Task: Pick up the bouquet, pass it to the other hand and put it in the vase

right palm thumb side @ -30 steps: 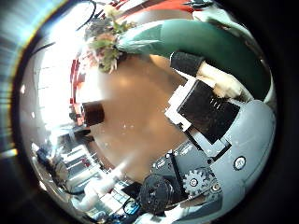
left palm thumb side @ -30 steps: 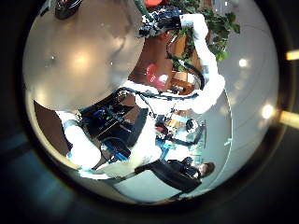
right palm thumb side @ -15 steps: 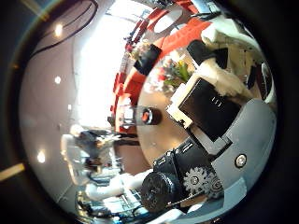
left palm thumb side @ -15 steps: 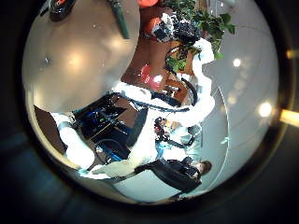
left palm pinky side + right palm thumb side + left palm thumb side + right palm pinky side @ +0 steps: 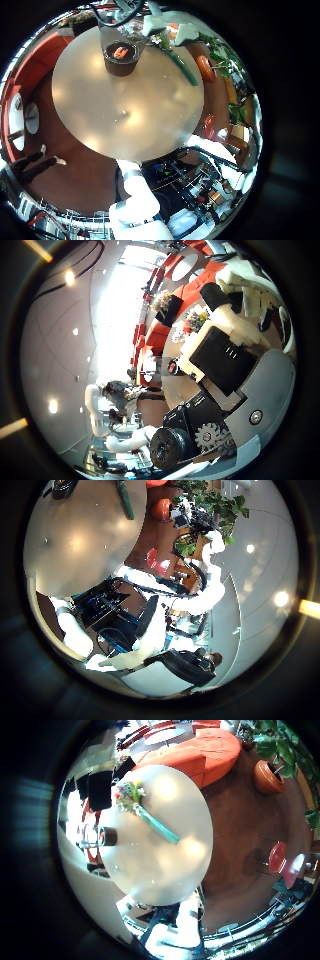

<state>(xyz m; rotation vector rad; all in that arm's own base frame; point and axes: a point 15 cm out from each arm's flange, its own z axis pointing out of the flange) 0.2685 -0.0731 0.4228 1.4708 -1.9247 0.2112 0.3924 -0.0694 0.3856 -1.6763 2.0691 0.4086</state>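
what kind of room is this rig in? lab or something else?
Looks more like a lounge or lobby than a lab, though that's a guess. A round table holds the bouquet and a dark vase; an orange sofa stands beside it, with potted plants and recessed ceiling lights.

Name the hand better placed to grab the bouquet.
Probably the right hand: the bouquet lies on the table near the middle of its palm view; for the left it sits at the edge, beside the vase.
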